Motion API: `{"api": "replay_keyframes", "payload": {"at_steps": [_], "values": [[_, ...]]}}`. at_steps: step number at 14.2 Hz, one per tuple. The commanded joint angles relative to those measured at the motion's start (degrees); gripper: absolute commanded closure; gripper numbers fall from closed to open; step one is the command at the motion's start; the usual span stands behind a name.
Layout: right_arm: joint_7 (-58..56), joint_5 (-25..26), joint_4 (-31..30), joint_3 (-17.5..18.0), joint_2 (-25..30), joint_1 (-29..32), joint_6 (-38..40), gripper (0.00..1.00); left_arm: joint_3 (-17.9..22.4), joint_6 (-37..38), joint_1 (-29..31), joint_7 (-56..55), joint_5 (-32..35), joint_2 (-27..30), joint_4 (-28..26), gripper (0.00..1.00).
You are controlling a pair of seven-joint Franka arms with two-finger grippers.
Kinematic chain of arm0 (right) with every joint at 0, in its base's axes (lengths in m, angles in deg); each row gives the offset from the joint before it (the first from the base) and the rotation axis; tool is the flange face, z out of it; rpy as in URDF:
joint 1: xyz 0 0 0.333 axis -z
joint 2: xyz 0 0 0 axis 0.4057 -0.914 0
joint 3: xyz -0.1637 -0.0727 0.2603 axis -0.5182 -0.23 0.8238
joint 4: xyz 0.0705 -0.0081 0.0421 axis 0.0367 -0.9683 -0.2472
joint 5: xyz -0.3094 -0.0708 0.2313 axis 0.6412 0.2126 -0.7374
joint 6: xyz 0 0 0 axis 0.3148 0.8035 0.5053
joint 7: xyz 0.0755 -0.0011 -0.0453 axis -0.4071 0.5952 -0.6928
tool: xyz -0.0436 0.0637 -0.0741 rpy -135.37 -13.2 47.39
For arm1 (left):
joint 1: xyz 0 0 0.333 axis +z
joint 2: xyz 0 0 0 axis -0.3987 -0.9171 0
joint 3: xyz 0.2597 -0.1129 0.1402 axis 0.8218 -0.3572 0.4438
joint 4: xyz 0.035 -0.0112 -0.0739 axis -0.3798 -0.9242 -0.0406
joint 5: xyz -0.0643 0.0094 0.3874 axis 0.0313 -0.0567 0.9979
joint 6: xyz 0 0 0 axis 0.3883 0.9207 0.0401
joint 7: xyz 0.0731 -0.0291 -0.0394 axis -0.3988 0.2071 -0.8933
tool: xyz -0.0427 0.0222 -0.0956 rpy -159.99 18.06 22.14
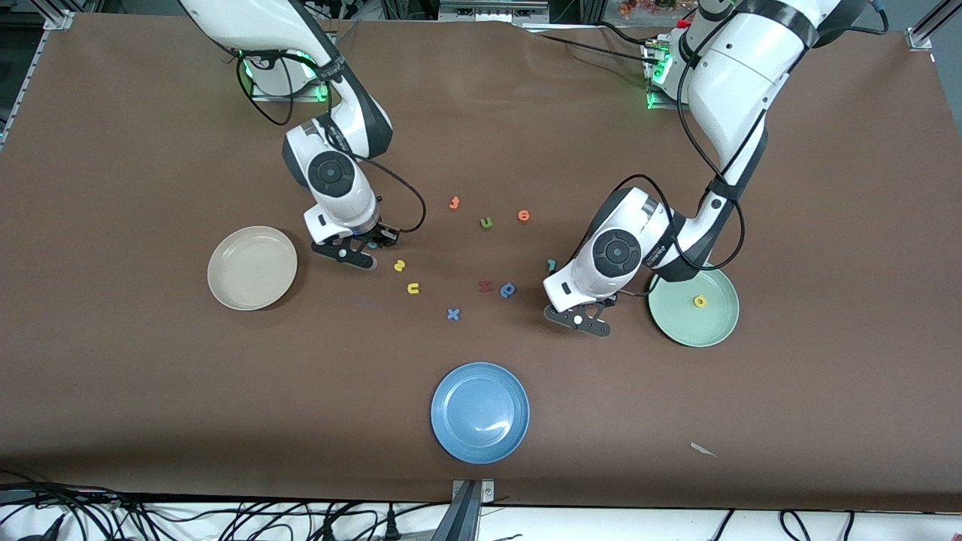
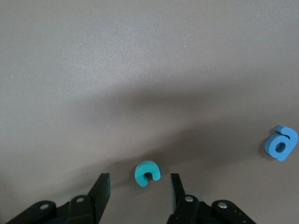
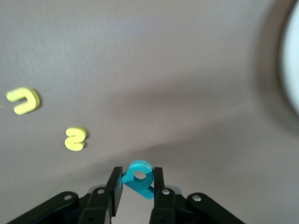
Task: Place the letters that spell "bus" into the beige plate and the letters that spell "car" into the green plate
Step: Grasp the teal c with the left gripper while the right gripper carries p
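The right gripper (image 3: 135, 184) is low over the table just beside the beige plate (image 1: 252, 267), toward the middle of the table. Its two fingers are squeezed tight on the teal "b" (image 3: 138, 178), so the letter sits pinched between them. I think it holds the letter this way so it can carry it over the raised rim and drop it in the beige plate, which has nothing in it yet.

The yellow "s" (image 1: 400, 264) and the yellow "c" (image 1: 413, 288) lie flat on the table a little farther from the beige plate than the gripper is, close to each other. They look easy to reach next, since they are the nearest letters to that plate.

The left gripper (image 2: 139, 189) is down near the table too, far from the beige plate and just beside the green plate (image 1: 694, 307). Its fingers are part way open, one on each side of the teal "r" (image 2: 147, 173), but there are gaps, so it is not holding the letter yet. It looks ready to close on it.

The yellow "a" (image 1: 700, 301) lies in the green plate. The thin teal "r" (image 1: 551, 264) peeks out beside the left arm, on the side toward the beige plate
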Motion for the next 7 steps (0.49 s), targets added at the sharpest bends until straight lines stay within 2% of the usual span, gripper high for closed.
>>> {"api": "replay_keyframes", "payload": {"at_steps": [1,4,6,7], "values": [[-10.35,0.66,0.61,-4.91,1.96,-0.02,3.98,0.76,-0.02,-0.7,-0.63,-3.1,1.73,-1.61,1.29,0.39],[-21.35,0.58,-0.44,-10.1,2.92,-0.02,4.51,0.76,0.07,-2.54,-0.64,-4.79,1.91,-2.49,0.86,0.4],[-29.07,0.49,-1.24,-13.53,3.02,-0.02,3.98,0.75,0.07,-2.63,-0.73,-4.87,1.91,-2.93,0.86,0.45],[-32.51,0.49,-2.2,-15.2,3.63,-0.02,3.29,0.75,0.07,-2.63,-0.9,-5.4,1.82,-2.93,0.68,0.65]]}}
